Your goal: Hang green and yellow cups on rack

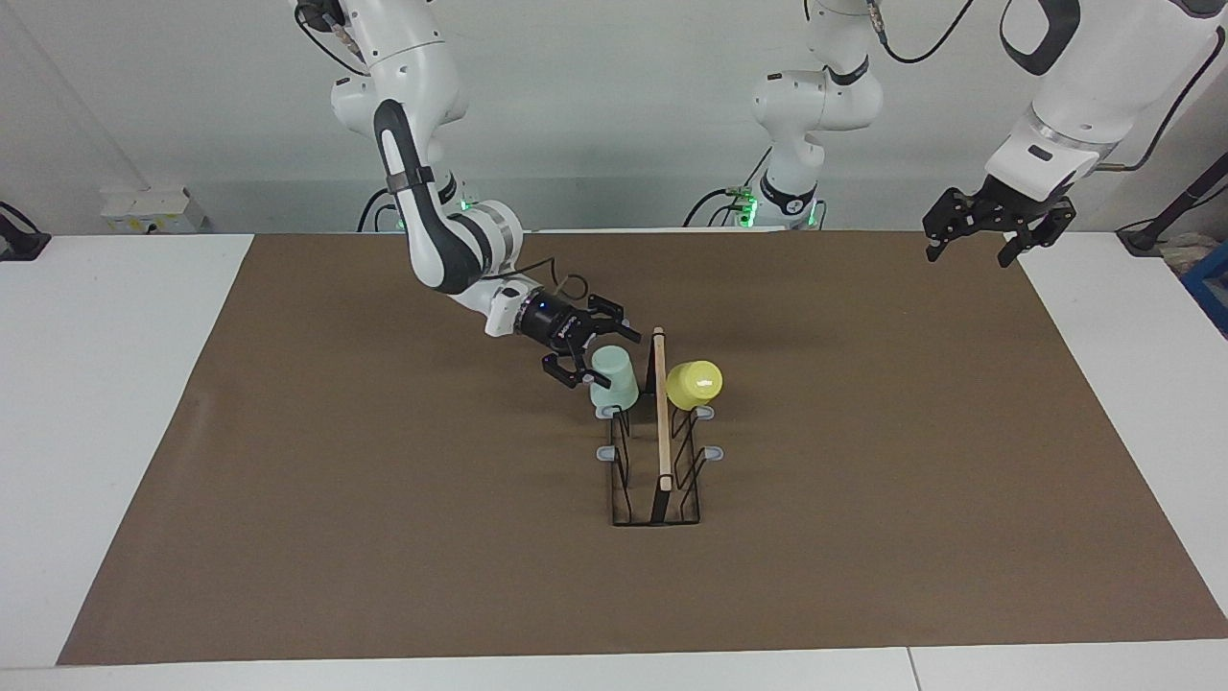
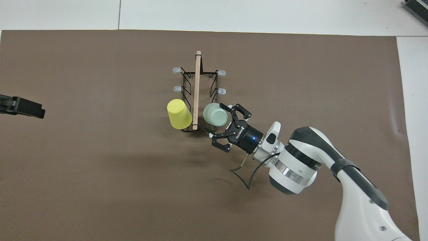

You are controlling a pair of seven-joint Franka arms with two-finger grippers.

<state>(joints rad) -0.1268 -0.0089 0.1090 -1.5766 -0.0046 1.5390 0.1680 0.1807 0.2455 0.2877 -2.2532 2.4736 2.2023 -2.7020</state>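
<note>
The black wire rack (image 1: 656, 499) (image 2: 187, 80) with a wooden rod stands mid-table. The mint green cup (image 1: 616, 382) (image 2: 215, 114) hangs tilted on a prong on the side toward the right arm's end. The yellow cup (image 1: 695, 382) (image 2: 179, 114) hangs tilted on the matching prong toward the left arm's end. Both sit at the rack's end nearer the robots. My right gripper (image 1: 602, 357) (image 2: 223, 124) is open right beside the green cup's bottom, jaws spread wider than the cup. My left gripper (image 1: 971, 248) is open, empty and raised over the mat's edge.
Several grey-tipped prongs (image 1: 607, 452) (image 2: 221, 91) on the rack carry nothing. A brown mat (image 1: 384, 499) covers the white table (image 1: 106, 384). The left arm waits at its own end; only part of its hand (image 2: 20, 107) shows in the overhead view.
</note>
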